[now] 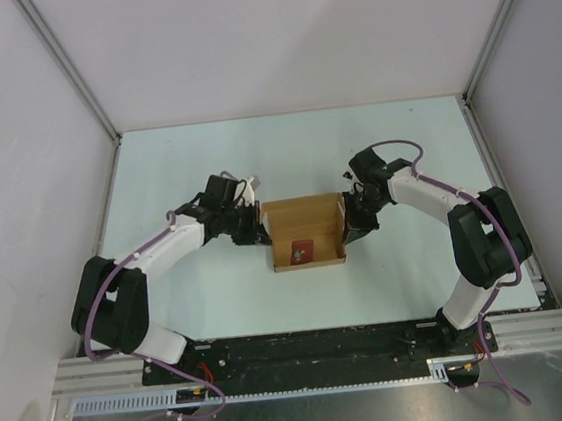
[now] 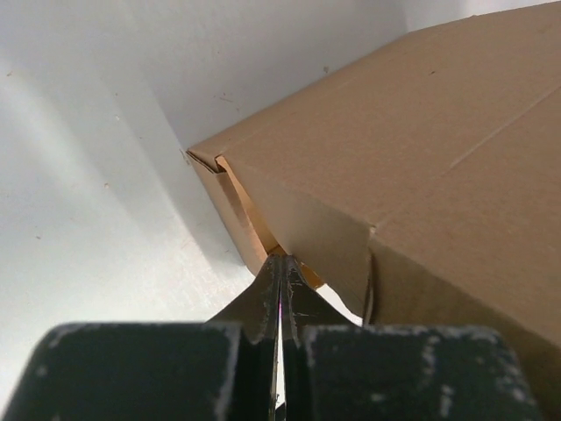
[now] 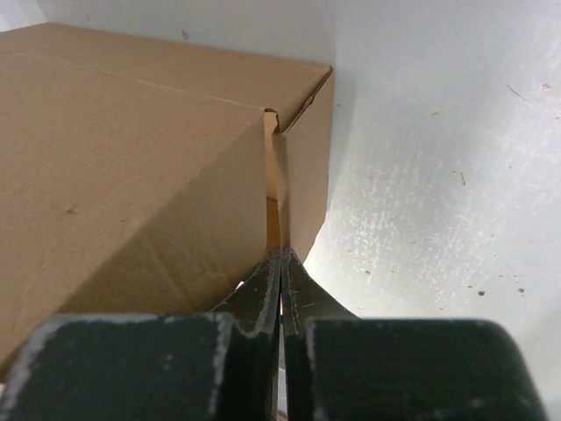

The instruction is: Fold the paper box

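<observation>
Sitting at the middle of the pale counter (image 1: 185, 160), the paper box (image 1: 305, 230) is a shallow brown cardboard tray, open on top, with its walls raised. Inside it, on the floor toward the 6 o'clock wall and a little left of centre, lies a small dark red square (image 1: 301, 252); nothing else shows in the tray.

At the box's 9 o'clock side the left claw (image 1: 260, 229) meets the wall. Its wrist view shows the fingers pressed together with barely a seam between them, and the left claw (image 2: 280, 267) has its tips at the corner of the box (image 2: 421, 158), where a side flap stands slightly away from the outer wall.

At 3 o'clock the right claw (image 1: 346, 226) touches the opposite wall. In its wrist view the right claw (image 3: 281, 259) is closed just as tightly, tips at the slit between the end wall and an inner flap of the box (image 3: 114, 149). Whether either claw nips any cardboard cannot be told.
</observation>
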Robot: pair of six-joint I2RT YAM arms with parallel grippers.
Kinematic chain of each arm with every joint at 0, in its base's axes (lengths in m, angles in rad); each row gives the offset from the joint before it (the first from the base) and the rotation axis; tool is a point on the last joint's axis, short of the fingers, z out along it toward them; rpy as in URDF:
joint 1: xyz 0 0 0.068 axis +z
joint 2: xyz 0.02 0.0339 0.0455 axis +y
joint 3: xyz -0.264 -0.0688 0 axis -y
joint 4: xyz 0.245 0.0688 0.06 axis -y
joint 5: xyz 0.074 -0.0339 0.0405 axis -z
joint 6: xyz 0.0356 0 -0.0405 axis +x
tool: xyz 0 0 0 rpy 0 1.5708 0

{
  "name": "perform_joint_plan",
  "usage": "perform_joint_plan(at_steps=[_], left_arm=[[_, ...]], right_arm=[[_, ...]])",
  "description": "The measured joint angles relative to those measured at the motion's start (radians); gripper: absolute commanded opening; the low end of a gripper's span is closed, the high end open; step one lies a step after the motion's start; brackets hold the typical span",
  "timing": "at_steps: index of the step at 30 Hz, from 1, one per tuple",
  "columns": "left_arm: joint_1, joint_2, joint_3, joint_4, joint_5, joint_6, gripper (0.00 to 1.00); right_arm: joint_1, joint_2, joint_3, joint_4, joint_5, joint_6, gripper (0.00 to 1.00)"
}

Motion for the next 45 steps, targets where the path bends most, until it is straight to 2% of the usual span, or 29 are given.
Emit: perform_joint_plan(at_steps=[12, 36, 39, 45], left_arm=[[-0.003, -0.058, 0.000, 0.002, -0.002, -0.045, 0.00], [-0.058, -0.066, -0.047, 0.076, -0.008, -0.112, 0.00], [-0.058, -0.099, -0.060, 0.075, -0.006, -0.113, 0.00], [-0.058, -0.265, -0.069, 0.078, 0.029, -0.121, 0.00]], right_arm=[[0.028, 0.000, 0.000, 0.032, -0.021, 0.042, 0.00], [0.047, 0.000, 0.000, 0.070, -0.024, 0.075, 0.00], [0.040, -0.005, 0.000, 0.063, -0.023, 0.074, 0.00], [0.005, -0.067, 0.000, 0.016, -0.011, 0.047, 0.00]])
